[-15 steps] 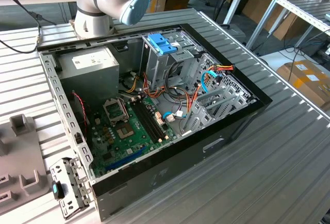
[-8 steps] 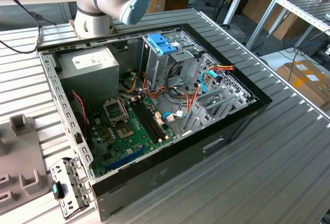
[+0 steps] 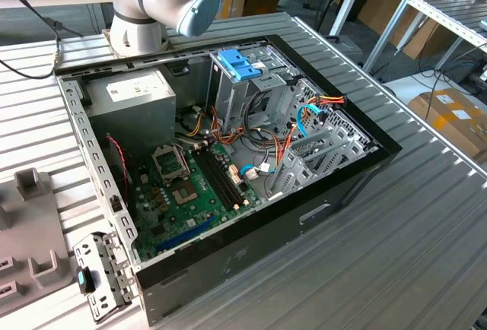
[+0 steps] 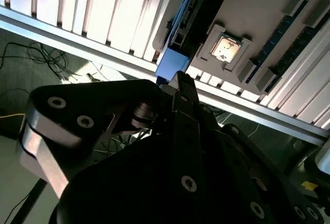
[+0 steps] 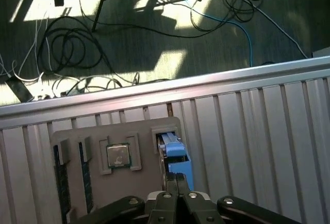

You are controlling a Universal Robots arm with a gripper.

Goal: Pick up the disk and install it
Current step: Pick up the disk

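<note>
The black metal computer case lies on the ribbed grey metal worktop, with a grey plastic tray beside it at the exterior view's left and the grey robot arm base behind it. The blue-railed flat dark disk sits in that tray beside a square metal processor chip, the gripper right over it.

The disk has bright blue rails, against a pale grey tray; the gripper is black. The table is ribbed silver. Inside the black computer case, the motherboard is green.
</note>
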